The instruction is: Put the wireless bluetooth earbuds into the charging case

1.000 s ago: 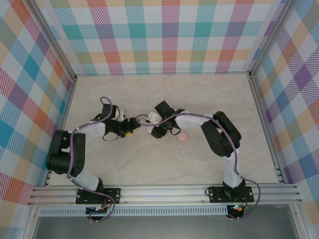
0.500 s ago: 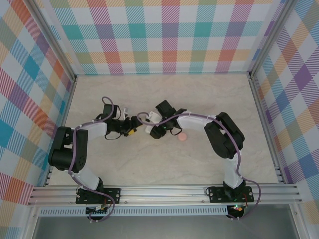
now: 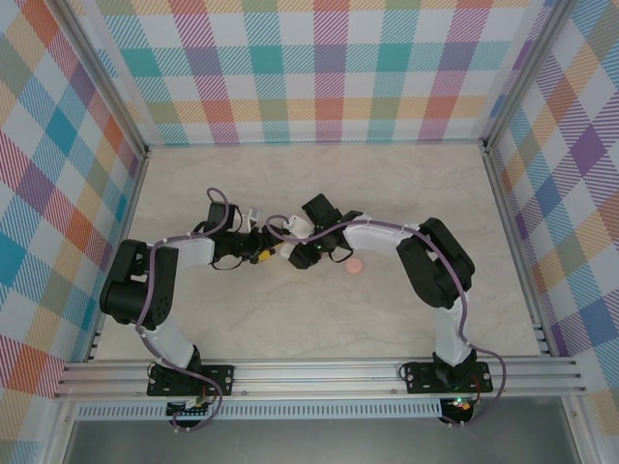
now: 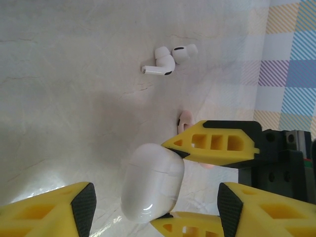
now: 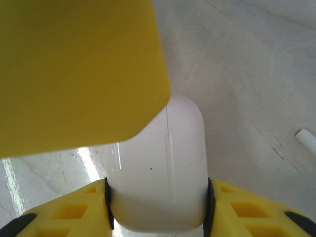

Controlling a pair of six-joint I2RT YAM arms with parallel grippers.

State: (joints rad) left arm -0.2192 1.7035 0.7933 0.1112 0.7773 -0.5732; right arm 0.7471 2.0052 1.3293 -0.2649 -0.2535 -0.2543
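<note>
The white charging case [image 5: 157, 170] has its lid closed and sits clamped between the yellow fingers of my right gripper [image 5: 158, 207], which is shut on it. In the left wrist view the same case [image 4: 150, 185] lies between the wide-apart fingers of my left gripper [image 4: 155, 210], which is open and not touching it. Two white earbuds [image 4: 168, 60] lie together on the table beyond the case. One white stem tip [image 5: 306, 138] shows at the right edge of the right wrist view. From above, the left gripper [image 3: 261, 255] and right gripper [image 3: 288, 253] meet near the table's middle.
A salmon-pink disc [image 3: 354, 266] lies just right of the right gripper; a pinkish edge [image 4: 185, 118] peeks out behind the right gripper's finger. Plaid walls [image 3: 319, 68] enclose the marbled table [image 3: 387, 193]. Both arms arc low across the middle.
My left gripper has moved to the right, closing in until its open fingers flank the case. The right gripper has stayed put with the case in it.
</note>
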